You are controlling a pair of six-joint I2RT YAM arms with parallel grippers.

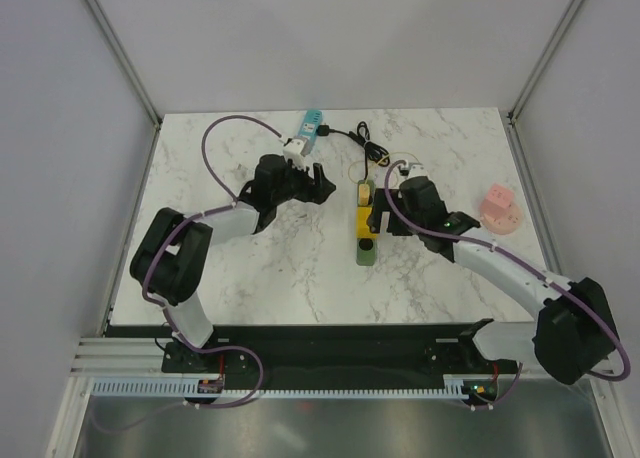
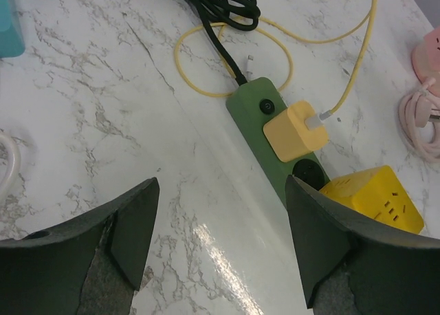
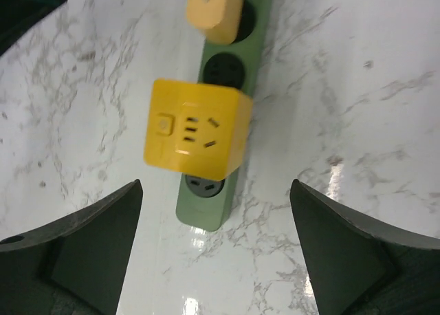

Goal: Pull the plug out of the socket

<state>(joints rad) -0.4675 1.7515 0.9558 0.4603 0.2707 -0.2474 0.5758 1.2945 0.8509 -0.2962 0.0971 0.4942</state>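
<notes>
A green power strip [image 1: 364,250] lies in the middle of the table. This socket strip [image 3: 203,206] carries a bright yellow cube plug [image 3: 196,136], with one bare socket on each side of it. A pale yellow charger plug [image 2: 294,131] with a yellow cable sits further along the strip [image 2: 256,98]. My right gripper [image 3: 216,219] is open over the strip's near end, the cube [image 1: 368,221] just beyond its fingertips, touching nothing. My left gripper [image 2: 223,212] is open over bare marble left of the strip, holding nothing. The cube [image 2: 375,198] shows past its right finger.
The strip's black cable [image 1: 368,146] lies coiled at the back, near a teal and white device [image 1: 308,130]. A pink block [image 1: 500,210] stands at the right, with a pink cable [image 2: 419,115] beside it. The yellow cable [image 2: 206,60] loops on the marble behind the strip.
</notes>
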